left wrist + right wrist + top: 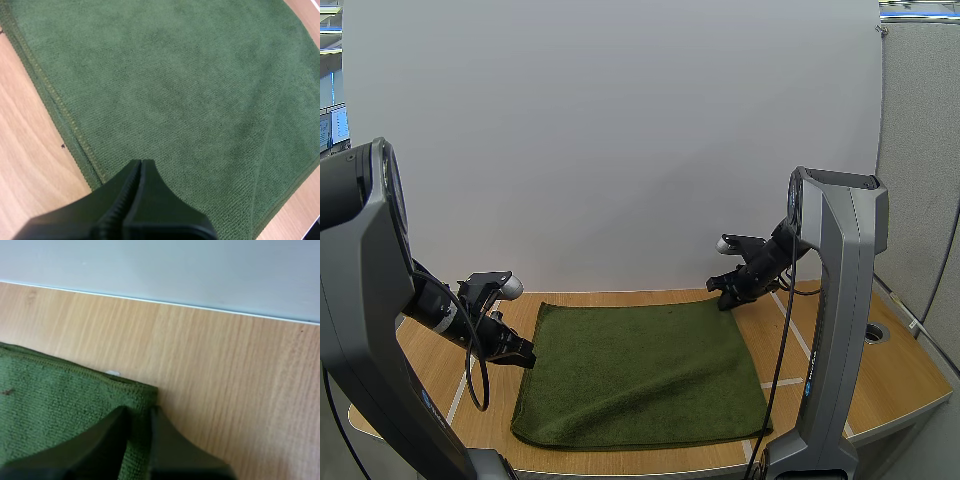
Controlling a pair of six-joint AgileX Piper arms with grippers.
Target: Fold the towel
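the towel (640,370) lies flat on the tabletop (890,385), between your two arms. your right gripper (136,415) is at the far right corner, its tips still partly open and closing on the corner's cloth. your left gripper (141,169) sits over the left edge, pressed together into one wedge and holding nothing.

to fold well, you'll likely want the left one to open and take a matching corner before anything lifts. that way both corners rise level and travel together. pulling one side alone would probably skew the fold. keep the lift low and lay the carried edge square onto the opposite hem.

hard to make out:
- how deep the right grip will bite, since the tips cover the cloth there
- whether the left edge is already doubled, as a second hem seems to run just beside the first
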